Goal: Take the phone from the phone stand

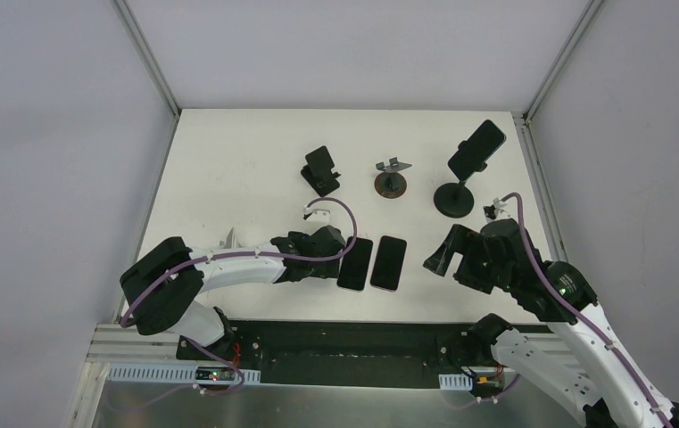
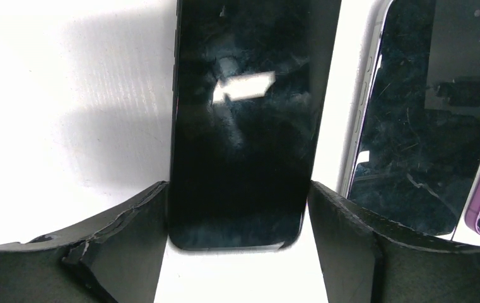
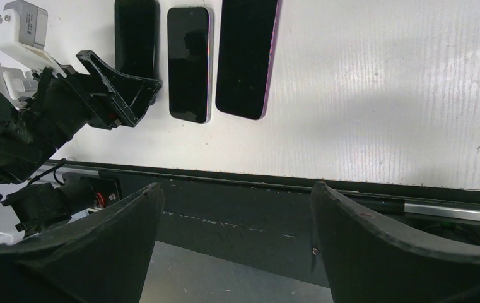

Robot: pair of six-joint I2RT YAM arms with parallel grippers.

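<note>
The left fingers (image 2: pixel 130 233) stand spread astride the near end of a black phone (image 2: pixel 243 113) lying flat on the white table (image 2: pixel 67 95), first in a row with a silver-edged phone (image 2: pixel 414 126) and a purple phone (image 3: pixel 246 57). The right fingers (image 3: pixel 363 240), spread and empty, hang over the table's near edge. Far right, the phone (image 1: pixel 478 145) sits tilted on its phone stand (image 1: pixel 454 198).

Phone (image 2: pixel 243 126) glossy smudged glass; table (image 2: pixel 67 95) matt white, finely ribbed.
</note>
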